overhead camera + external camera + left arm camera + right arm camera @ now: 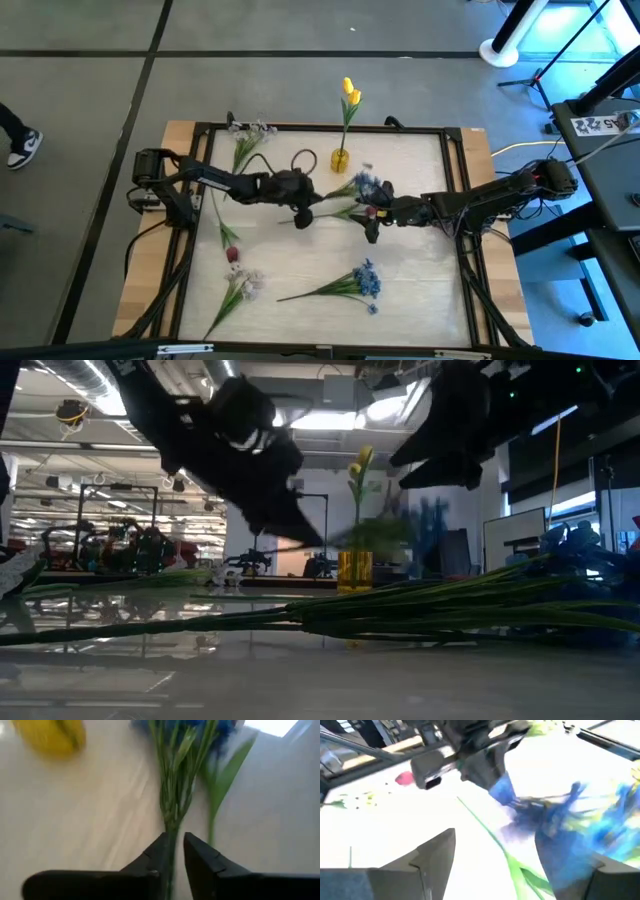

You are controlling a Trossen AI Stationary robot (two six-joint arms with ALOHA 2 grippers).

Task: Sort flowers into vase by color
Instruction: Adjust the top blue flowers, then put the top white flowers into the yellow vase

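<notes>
blue cluster [172,785] stem pinched in left tool [172,851].

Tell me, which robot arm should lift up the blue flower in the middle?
Probably the left. The left gripper already pinches the blue flower by its stem, while the right gripper is open beside the blossoms, holding nothing.

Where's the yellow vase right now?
In the high view, the yellow vase stands near the table's far edge, centre, holding yellow tulips, just beyond the left hand.
</notes>
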